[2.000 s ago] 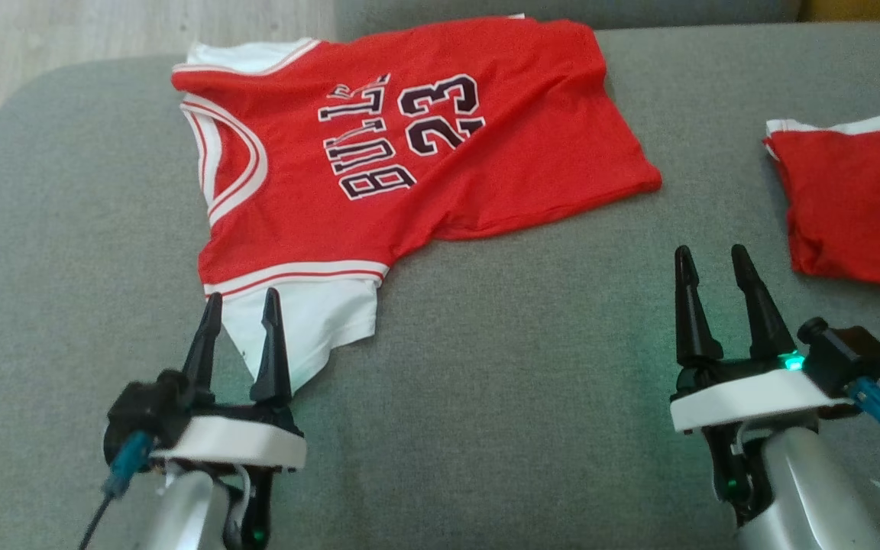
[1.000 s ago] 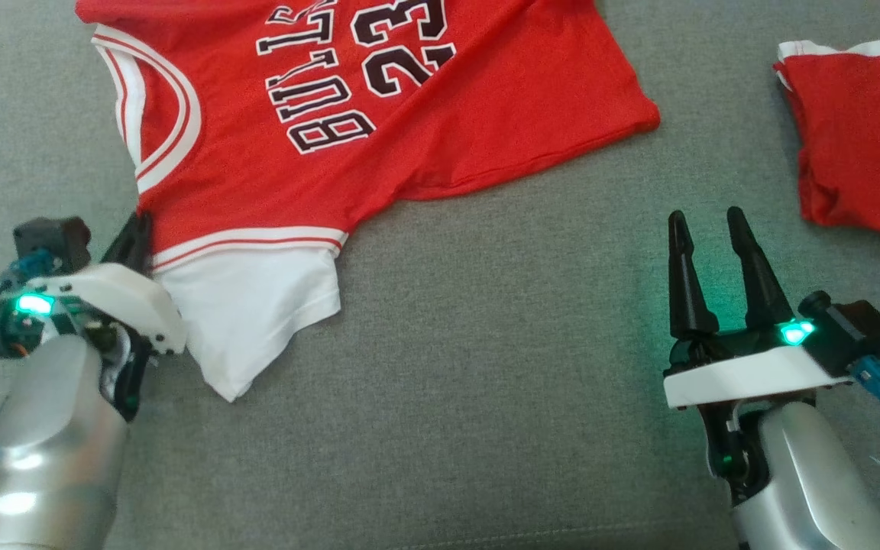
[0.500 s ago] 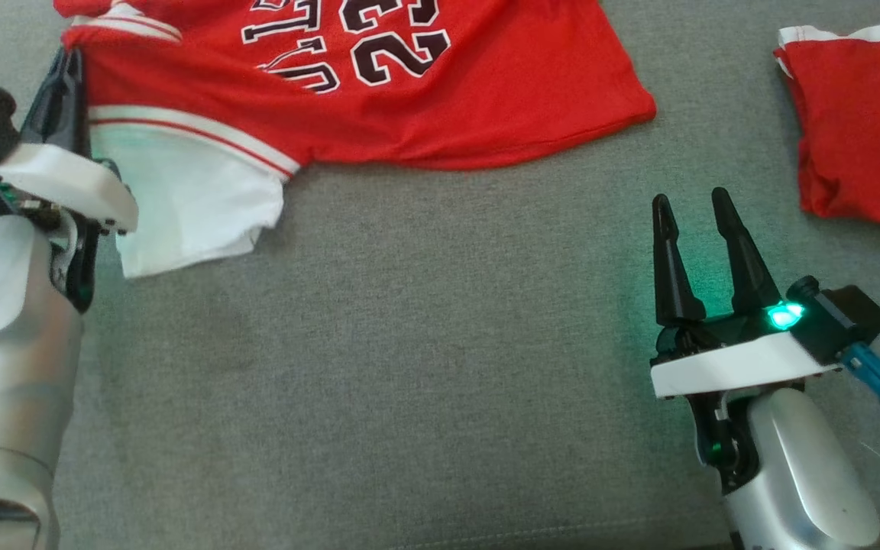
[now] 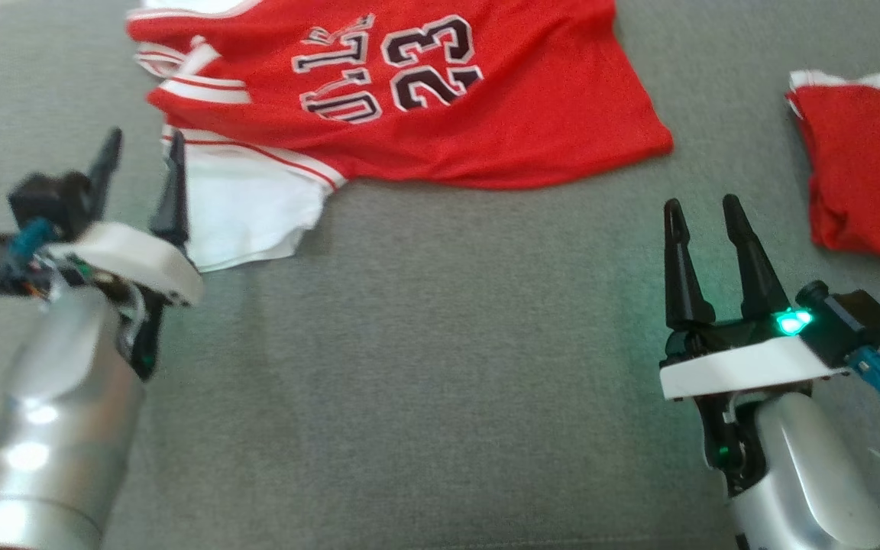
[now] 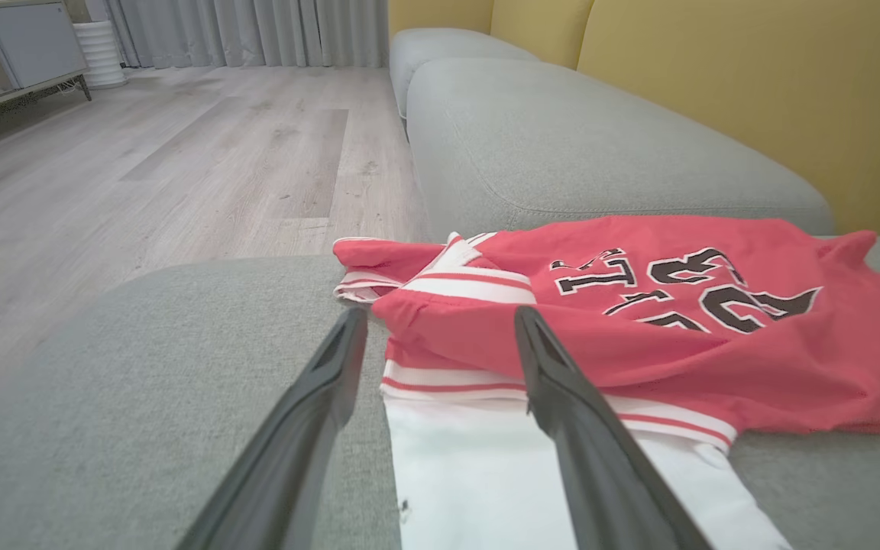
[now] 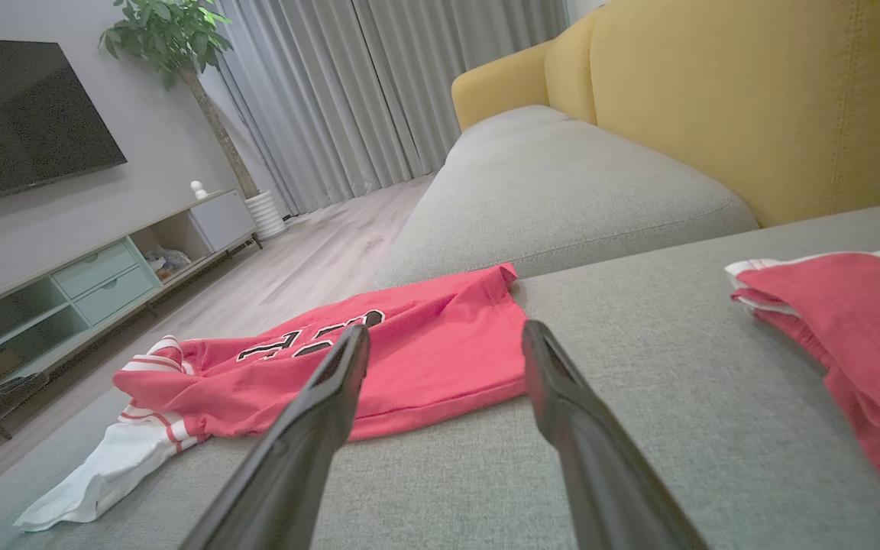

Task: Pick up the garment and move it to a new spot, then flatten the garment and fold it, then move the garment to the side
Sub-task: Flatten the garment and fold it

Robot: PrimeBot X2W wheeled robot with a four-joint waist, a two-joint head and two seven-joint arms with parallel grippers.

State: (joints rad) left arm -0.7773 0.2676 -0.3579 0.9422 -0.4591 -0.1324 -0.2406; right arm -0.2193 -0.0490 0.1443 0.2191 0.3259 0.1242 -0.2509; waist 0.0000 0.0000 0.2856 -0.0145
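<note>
Jersey [image 4: 524, 114] lies L–R across sofa: neck end L, hem R.

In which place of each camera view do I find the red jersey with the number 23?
Head view: the red jersey lies at the top centre.
Left wrist view: the red jersey lies at the centre right, on the grey cushion.
Right wrist view: the red jersey lies left of centre.
Shared landmark: its white panel, with a red stripe along the edge.
</note>
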